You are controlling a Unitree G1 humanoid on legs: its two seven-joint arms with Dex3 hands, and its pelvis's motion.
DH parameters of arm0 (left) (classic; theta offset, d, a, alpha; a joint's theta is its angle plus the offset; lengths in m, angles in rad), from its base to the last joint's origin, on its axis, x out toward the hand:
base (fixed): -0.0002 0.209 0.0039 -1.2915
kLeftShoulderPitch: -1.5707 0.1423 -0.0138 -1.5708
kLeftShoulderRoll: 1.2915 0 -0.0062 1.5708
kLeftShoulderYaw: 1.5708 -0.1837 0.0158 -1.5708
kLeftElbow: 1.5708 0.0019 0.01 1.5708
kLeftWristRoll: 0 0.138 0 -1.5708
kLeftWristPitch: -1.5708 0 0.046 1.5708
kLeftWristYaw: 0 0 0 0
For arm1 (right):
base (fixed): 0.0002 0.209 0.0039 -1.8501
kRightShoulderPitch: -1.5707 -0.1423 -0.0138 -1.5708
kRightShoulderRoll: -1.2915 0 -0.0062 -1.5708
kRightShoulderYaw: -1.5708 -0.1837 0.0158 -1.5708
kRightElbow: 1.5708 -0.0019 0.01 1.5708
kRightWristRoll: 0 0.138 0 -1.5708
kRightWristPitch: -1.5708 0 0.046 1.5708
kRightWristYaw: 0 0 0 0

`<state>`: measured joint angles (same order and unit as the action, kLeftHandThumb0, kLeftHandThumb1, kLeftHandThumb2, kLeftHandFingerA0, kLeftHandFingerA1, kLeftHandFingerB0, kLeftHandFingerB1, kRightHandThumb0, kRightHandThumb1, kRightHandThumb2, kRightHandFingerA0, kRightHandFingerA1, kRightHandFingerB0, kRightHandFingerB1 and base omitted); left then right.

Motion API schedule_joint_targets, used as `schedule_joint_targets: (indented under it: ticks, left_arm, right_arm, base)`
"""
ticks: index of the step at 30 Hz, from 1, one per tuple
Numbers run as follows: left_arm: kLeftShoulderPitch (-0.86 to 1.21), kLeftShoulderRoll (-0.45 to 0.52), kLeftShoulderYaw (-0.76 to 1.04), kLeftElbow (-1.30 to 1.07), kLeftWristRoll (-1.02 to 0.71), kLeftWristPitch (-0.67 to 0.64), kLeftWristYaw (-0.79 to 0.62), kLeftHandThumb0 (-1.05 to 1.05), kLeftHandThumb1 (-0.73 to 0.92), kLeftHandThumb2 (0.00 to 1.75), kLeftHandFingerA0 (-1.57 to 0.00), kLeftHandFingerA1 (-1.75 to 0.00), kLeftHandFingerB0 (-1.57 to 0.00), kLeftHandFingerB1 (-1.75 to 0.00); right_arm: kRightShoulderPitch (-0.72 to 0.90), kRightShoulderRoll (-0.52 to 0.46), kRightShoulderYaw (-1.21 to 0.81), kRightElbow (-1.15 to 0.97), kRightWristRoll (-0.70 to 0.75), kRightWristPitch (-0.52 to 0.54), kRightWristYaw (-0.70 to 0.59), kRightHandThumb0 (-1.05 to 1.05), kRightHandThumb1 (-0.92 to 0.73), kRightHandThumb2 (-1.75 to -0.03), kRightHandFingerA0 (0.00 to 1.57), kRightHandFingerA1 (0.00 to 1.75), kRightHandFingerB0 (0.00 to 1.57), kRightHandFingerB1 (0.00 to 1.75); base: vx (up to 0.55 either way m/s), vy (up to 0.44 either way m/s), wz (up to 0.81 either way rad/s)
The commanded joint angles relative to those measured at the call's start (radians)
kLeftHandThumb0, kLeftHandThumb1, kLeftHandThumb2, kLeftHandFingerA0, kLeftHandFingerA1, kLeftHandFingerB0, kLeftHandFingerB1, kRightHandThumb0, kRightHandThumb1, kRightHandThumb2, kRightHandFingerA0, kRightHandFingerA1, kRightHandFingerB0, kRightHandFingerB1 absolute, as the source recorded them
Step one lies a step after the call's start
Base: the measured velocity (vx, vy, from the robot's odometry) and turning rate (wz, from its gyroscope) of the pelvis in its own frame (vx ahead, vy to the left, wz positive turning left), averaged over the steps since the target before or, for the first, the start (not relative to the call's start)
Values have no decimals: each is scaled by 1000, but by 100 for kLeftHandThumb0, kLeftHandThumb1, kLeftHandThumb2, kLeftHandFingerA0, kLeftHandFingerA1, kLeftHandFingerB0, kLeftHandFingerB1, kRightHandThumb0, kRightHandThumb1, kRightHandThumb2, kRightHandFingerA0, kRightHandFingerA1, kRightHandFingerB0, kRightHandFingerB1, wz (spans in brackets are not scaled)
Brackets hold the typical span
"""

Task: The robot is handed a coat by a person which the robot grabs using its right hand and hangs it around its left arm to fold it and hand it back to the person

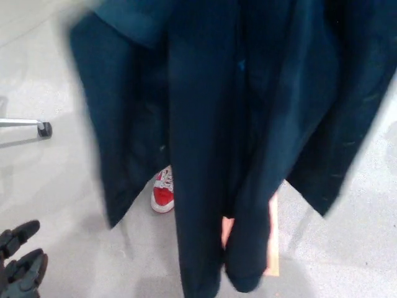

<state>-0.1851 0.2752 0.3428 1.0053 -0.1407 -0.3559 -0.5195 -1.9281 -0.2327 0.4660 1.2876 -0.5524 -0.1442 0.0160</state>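
Observation:
A dark navy coat (248,118) hangs down across the middle and right of the head view, its folds and sleeves blurred by motion and reaching almost to the floor. My left hand (20,261) shows at the bottom left corner, well clear of the coat, fingers apart and holding nothing. My right hand is hidden. A person's red and white shoe (163,191) peeks out under the coat's left edge.
An orange square floor marking (272,242) shows partly behind the coat's lower end. A metal leg with a black caster (43,128) stands at the left on the pale grey floor (74,198).

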Motion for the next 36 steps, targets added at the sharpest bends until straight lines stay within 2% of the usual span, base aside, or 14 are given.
schedule_joint_targets:
  ticks: [1,6,7,10,11,15,16,18,26,28,29,30,33,36]
  left_arm:
    - [125,-27,-32,-270,-115,78,-165,-37,50,108,0,-47,0,-48]
    - [288,-10,-115,-580,-169,153,-275,-75,88,67,-26,-33,-20,-30]
    - [359,10,-155,-693,-202,151,-347,-76,90,67,-33,-35,-26,-31]
    - [427,54,-200,-821,-223,165,-403,-79,91,68,-29,-35,-20,-31]
    - [463,73,-219,-895,-237,186,-413,-78,91,67,-29,-35,-20,-32]
    - [551,124,-262,-1092,-285,223,-446,-76,92,68,-24,-36,-18,-31]
    - [564,131,-268,-1122,-294,231,-446,-76,92,68,-26,-35,-20,-31]
    - [578,146,-278,-1166,-309,237,-455,-74,92,69,-25,-36,-18,-31]
    - [541,232,-379,-1344,-375,343,-502,-80,92,68,-24,-38,-16,-31]
    - [490,226,-426,-1352,-342,370,-475,-78,92,69,-24,-38,-15,-31]
    - [469,220,-450,-1346,-324,364,-469,-36,55,113,0,-47,0,-48]
    - [427,198,-486,-1339,-286,390,-429,-37,54,112,0,-47,0,-48]
    - [352,148,-546,-1315,-249,443,-365,-37,52,110,0,-47,0,-48]
    - [291,86,-594,-1262,-195,442,-309,-37,51,109,0,-47,0,-48]
  right_arm:
    - [-62,14,-24,9,-11,-17,-82,-37,-85,-64,100,97,86,76]
    - [-64,14,-23,11,-15,-24,-84,-36,-84,-64,105,87,95,77]
    - [-61,22,-22,12,-16,-18,-89,-35,-83,-70,94,155,84,128]
    - [-57,26,-23,12,-15,-27,-90,-30,-81,-65,91,162,73,141]
    - [-56,31,-25,12,-13,-26,-87,-35,-85,-65,103,102,89,90]
    - [-55,50,-31,16,-3,-18,-73,-34,-85,-65,109,74,92,71]
    - [-54,52,-32,16,-2,-20,-72,-31,-80,-65,93,133,78,114]
    - [-52,56,-32,17,-1,-23,-73,-28,-78,-63,95,152,77,135]
    - [-35,66,-17,20,-18,-36,-85,-24,-71,-61,86,155,72,126]
    - [-29,78,-32,21,-3,-29,-79,-33,-77,-62,89,134,81,89]
    - [-23,83,-38,20,3,-31,-78,-33,-79,-63,95,124,84,83]
    - [-23,96,-38,21,4,-24,-66,-37,-86,-66,96,76,81,58]
    - [-15,116,-41,18,3,-33,-65,-31,-80,-66,90,141,81,101]
    - [-11,132,-40,17,-3,-29,-69,-32,-82,-64,107,119,87,110]
  base:
    - [0,0,0]
    - [0,0,0]
    - [0,0,0]
    - [0,0,0]
    - [0,0,0]
    - [0,0,0]
    - [0,0,0]
    - [0,0,0]
    - [0,0,0]
    - [0,0,0]
    - [0,0,0]
    - [0,0,0]
    - [0,0,0]
    - [0,0,0]
